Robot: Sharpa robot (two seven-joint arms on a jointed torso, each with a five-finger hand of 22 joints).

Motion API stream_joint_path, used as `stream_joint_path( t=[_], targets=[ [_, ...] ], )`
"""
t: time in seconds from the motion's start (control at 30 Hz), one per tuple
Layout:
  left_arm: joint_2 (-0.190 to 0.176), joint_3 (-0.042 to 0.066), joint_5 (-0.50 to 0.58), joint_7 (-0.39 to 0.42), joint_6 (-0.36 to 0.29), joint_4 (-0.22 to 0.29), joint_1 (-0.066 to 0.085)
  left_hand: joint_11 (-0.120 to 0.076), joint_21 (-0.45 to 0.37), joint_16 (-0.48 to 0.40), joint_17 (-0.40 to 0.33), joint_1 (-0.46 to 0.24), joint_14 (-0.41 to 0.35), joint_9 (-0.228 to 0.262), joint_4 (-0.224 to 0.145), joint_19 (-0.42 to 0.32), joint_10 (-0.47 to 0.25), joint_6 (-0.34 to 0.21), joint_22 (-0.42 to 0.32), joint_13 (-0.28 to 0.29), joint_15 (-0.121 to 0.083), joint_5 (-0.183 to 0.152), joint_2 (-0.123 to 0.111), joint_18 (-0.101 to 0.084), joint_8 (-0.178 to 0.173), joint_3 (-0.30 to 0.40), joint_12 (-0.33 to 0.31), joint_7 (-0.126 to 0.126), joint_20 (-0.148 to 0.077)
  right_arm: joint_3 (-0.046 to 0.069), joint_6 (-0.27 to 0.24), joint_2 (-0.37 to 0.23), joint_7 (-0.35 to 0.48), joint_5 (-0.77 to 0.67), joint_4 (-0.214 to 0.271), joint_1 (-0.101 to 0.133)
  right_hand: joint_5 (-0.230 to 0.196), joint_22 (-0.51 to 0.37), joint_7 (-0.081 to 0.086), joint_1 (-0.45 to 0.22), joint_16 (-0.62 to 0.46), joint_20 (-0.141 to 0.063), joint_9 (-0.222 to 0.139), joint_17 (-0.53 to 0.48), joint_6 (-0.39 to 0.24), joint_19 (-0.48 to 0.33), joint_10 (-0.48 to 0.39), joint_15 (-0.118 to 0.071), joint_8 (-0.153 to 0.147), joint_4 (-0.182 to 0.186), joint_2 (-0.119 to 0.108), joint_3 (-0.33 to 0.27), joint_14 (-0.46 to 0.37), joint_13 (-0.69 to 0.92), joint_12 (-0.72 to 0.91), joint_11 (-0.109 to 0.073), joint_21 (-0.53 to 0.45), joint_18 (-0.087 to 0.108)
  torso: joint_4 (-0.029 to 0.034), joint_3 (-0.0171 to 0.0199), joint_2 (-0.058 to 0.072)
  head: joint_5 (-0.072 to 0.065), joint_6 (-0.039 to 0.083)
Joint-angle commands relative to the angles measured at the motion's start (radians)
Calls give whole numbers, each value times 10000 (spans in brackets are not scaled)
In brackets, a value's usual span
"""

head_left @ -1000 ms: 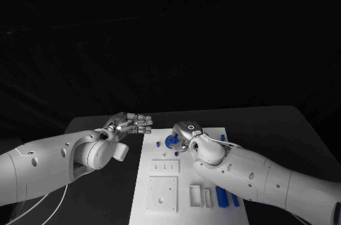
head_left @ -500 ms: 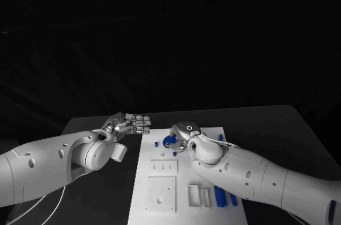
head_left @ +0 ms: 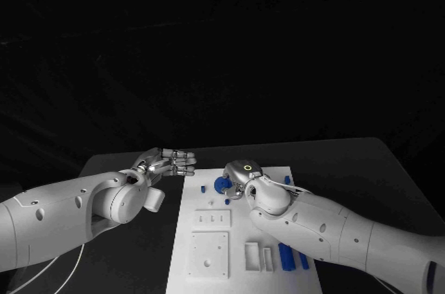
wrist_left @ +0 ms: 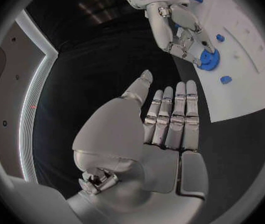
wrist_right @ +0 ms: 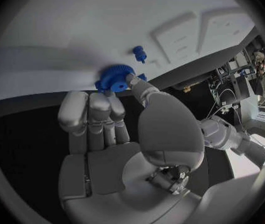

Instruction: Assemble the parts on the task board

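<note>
A blue gear [wrist_right: 114,78] is being pinched by the right robot hand [head_left: 243,178] at the board's [head_left: 211,268] far end. The left robot hand [head_left: 170,161] is being held flat, fingers together, empty, above the surface [head_left: 361,172] beside the board.

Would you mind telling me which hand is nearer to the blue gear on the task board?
The right hand. Its fingertips are on the blue gear at the far end of the task board. The left hand hovers beside the board over the table, holding nothing.
</note>
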Motion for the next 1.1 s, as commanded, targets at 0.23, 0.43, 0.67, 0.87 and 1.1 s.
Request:
stream_joint_path(
  t=[0.23,0.43,0.67,0.87,1.1],
  targets=[
    [9,8,-5,55,156,6,20,7,46,13,2,-83,34,2,-9,-44,-64,-51,-16,9,51,60,55,13,-1,9,39,2,15,-17,153,-79,-296,-202,50,-36,316,1357,2,-105,-16,-25,-15,10,88,95,-51,-23,37,-306,-42,32,8,3,4,-26,22,60,3,5,-5,7,-22],
    [11,8,-5,56,156,0,20,7,46,13,2,-83,34,2,-9,-44,-64,-51,-16,9,51,60,55,13,-1,9,39,2,15,-17,114,-92,-261,-177,84,-37,316,1355,5,-199,-24,-26,-15,2,62,95,-51,-22,35,-284,-94,-41,7,-4,-3,-20,20,60,1,5,-4,20,-33],
    [9,8,-5,53,148,-7,20,10,40,12,1,-96,33,3,14,-41,-71,-54,-18,9,53,60,61,12,0,4,37,0,17,-17,129,-83,-25,201,63,-37,-406,1353,-7,-718,-11,-27,-8,10,-116,104,-48,-20,43,1076,-160,-1098,8,-27,-10,-2,6,63,-1,5,-7,23,-37],
    [16,8,-5,51,146,-12,20,10,40,12,1,-96,33,3,14,-41,-71,-54,-18,9,53,60,61,12,0,4,37,0,17,-18,243,-81,118,421,32,-37,-549,1352,-6,-1163,4,-41,-7,38,-176,106,-59,-26,43,1646,-273,-878,3,-24,0,6,-11,55,-2,3,-8,21,-36],
    [-6,8,-1,69,158,-14,20,13,36,13,2,-100,34,1,27,-41,-77,-99,-20,9,52,67,64,12,-1,3,39,8,18,-16,-556,-413,299,606,258,-37,-494,1375,-22,-969,87,-64,-9,110,-57,144,7,-49,42,1389,-197,-470,27,27,84,-14,87,43,9,5,-20,18,-12]
  ],
)
